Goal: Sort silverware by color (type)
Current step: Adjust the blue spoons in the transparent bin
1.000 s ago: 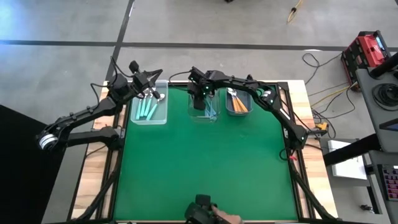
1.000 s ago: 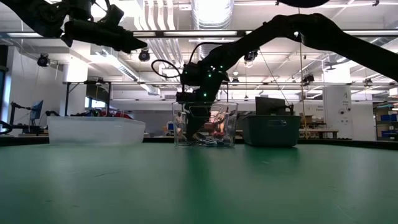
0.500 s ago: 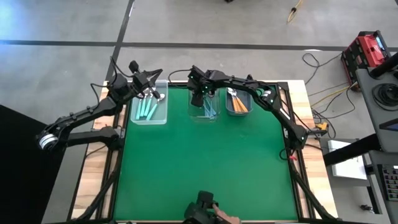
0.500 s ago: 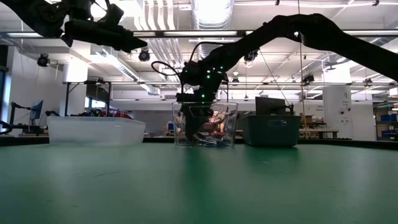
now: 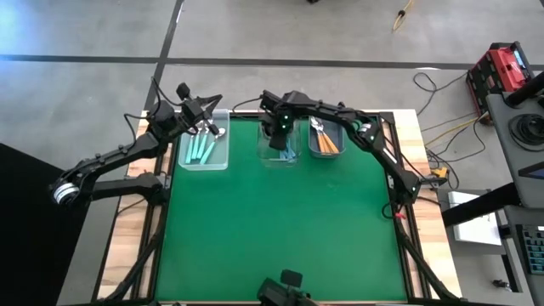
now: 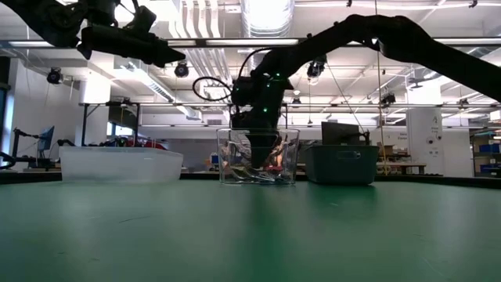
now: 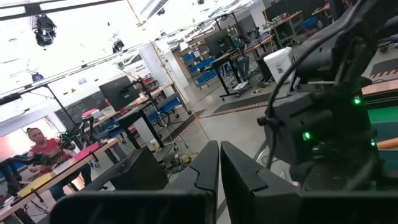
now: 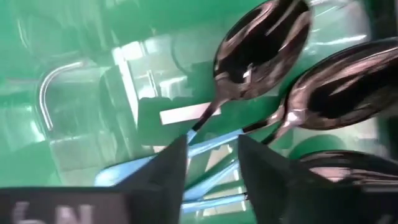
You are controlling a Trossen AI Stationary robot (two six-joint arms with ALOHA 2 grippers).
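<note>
Three bins stand in a row at the table's far edge. The left clear bin (image 5: 182, 161) holds mint-handled spoons (image 5: 201, 150). The middle clear bin (image 5: 262, 158) holds blue-handled spoons (image 8: 124, 173) with dark bowls (image 8: 261, 40). The grey bin (image 5: 326, 154) holds orange-handled spoons (image 5: 322, 136). My right gripper (image 8: 211, 155) reaches down into the middle bin, open, one finger on each side of the blue handles; I cannot tell whether it touches them. My left gripper (image 7: 219, 167) is shut, with nothing between its fingers, high over the left bin's far end (image 5: 212, 126).
The green mat (image 5: 280, 229) stretches from the bins toward the near edge. In the low view the bins (image 6: 117, 164) (image 6: 223, 160) (image 6: 340, 164) stand side by side. A dark device (image 5: 285, 291) sits at the near edge. People show in the room beyond, in the left wrist view.
My right gripper has tipped more steeply downward inside the middle bin and shifted a little toward the table's right. A person's hand at the table's near edge has gone out of view.
</note>
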